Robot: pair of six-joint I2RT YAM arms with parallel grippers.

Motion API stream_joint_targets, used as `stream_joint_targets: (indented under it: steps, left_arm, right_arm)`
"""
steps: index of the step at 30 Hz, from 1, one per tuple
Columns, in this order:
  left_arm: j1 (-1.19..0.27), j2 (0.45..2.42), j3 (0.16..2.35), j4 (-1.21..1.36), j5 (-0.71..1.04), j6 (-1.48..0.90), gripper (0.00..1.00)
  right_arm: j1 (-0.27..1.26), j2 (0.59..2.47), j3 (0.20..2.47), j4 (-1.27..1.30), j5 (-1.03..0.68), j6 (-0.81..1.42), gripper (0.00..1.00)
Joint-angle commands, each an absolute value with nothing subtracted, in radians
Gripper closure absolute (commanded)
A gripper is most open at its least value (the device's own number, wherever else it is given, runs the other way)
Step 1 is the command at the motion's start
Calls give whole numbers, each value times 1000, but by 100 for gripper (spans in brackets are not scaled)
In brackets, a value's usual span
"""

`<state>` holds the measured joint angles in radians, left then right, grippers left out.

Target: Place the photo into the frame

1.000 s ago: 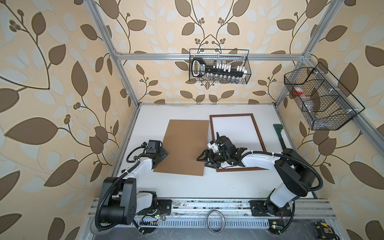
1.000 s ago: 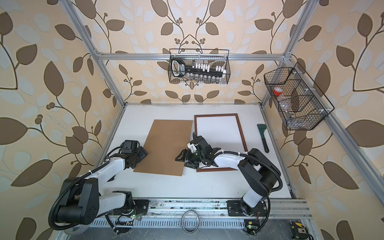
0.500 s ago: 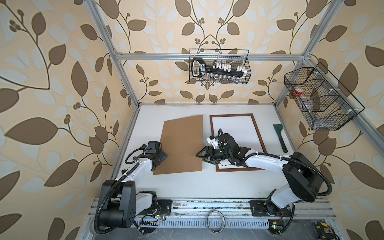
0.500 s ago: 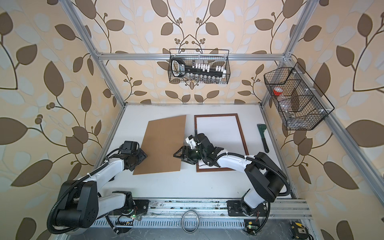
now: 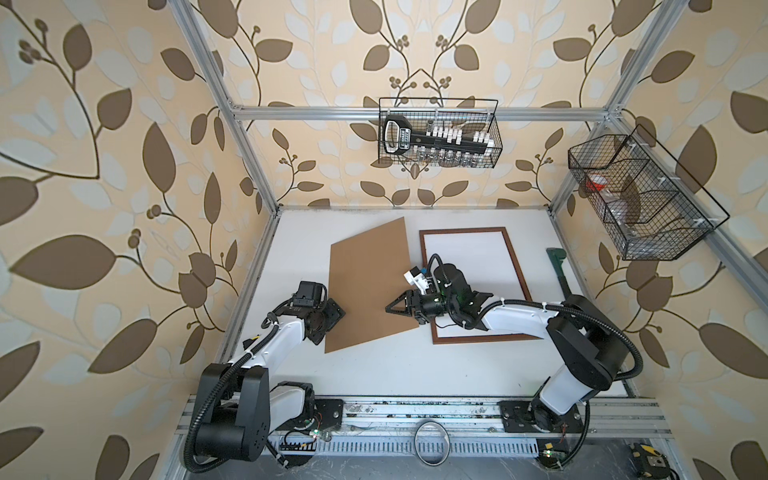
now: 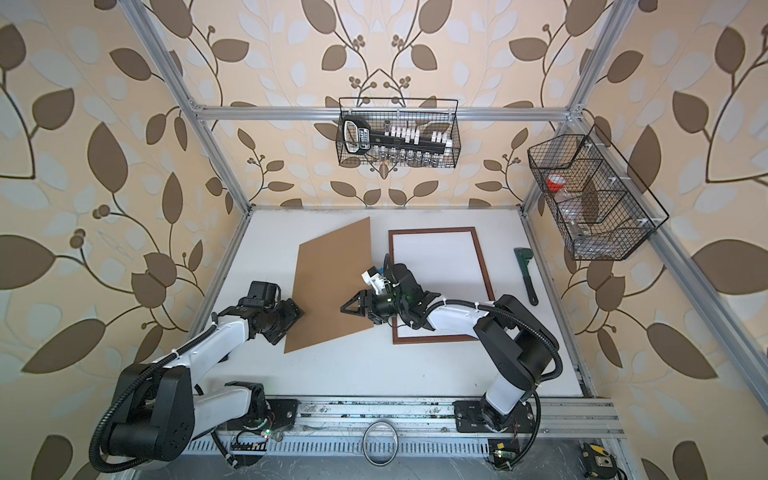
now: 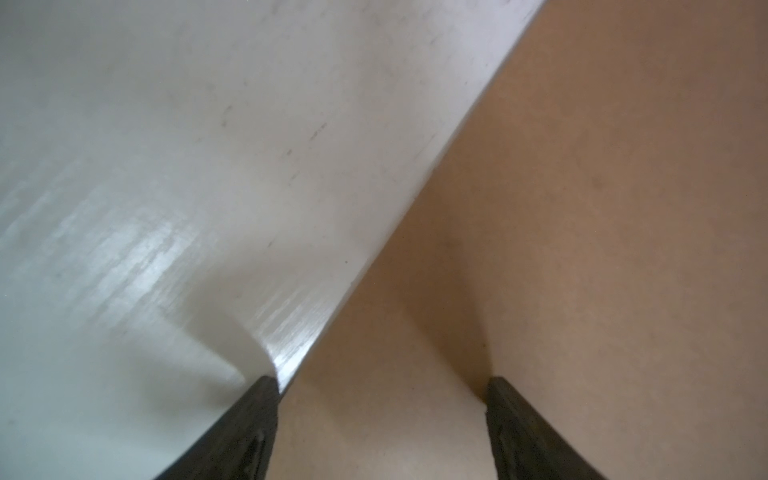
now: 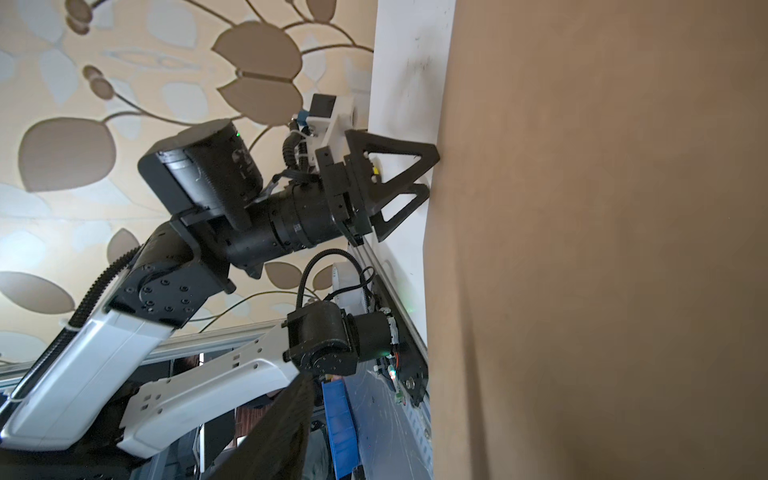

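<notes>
The frame [image 5: 519, 266] [image 6: 484, 266], thin reddish-brown wood around a white inside, lies flat on the table, right of centre. The photo, plain brown on the side in view, stands tilted beside the frame, its right side raised. My right gripper [image 5: 390, 308] [image 6: 344, 309] reaches in over that raised side. In the right wrist view one finger [image 8: 286, 424] stands well off the photo and the other is hidden behind it. My left gripper [image 5: 333, 316] [image 6: 297, 316] [image 7: 382, 380] [image 8: 430, 174] is open at the photo's left edge, tips against it.
A green-handled wrench [image 5: 559, 270] [image 6: 525, 276] lies right of the frame near the table's right edge. Wire baskets hang on the back wall [image 5: 438, 139] and on the right wall [image 5: 640, 199]. The arms' rail [image 5: 415, 411] runs along the front.
The photo's right side has come up off the table and swung leftward. My right gripper moved left with it, and its jaws narrowed. The left arm has barely moved.
</notes>
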<state>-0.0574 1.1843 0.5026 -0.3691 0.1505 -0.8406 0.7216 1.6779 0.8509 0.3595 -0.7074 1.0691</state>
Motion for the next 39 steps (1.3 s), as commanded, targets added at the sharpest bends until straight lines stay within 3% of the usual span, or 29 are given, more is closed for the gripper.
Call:
stream_joint_targets:
  steps: [1,7,12,15,22,26,31,34,39]
  left_arm:
    - [-74,1213,457,-504,285,-864,20]
    - [-74,1221,451,-496,277,-861,20]
    - [-74,1227,441,-482,271,-861,21]
    - [-74,1228,445,-485,270,-858,21]
    - [-71,1148,546,-581,227,-814,19]
    - [-71,1075,652,-678,160,-741,17]
    - [-68,968,771,-817,41,-661,17]
    - [-68,943,850,-862,-23,-609,17]
    - [-79,952,924,-824,17,-566,20]
  right_arm:
    - [719,1710,931,259,-697,981,39]
    - [707,1771,1098,-81,-654,779,38]
    - [682,1834,1161,-83,-681,728,38]
    - [661,1847,1200,-94,-674,700,47]
    - [654,1764,1194,-71,-640,656,86]
    - [654,1698,1201,-102,-630,632,99]
    - [660,1587,1238,-318,-557,520,100]
    - [672,1500,1317,-539,-406,384,100]
    - [682,1368,1465,-845,-133,253,100]
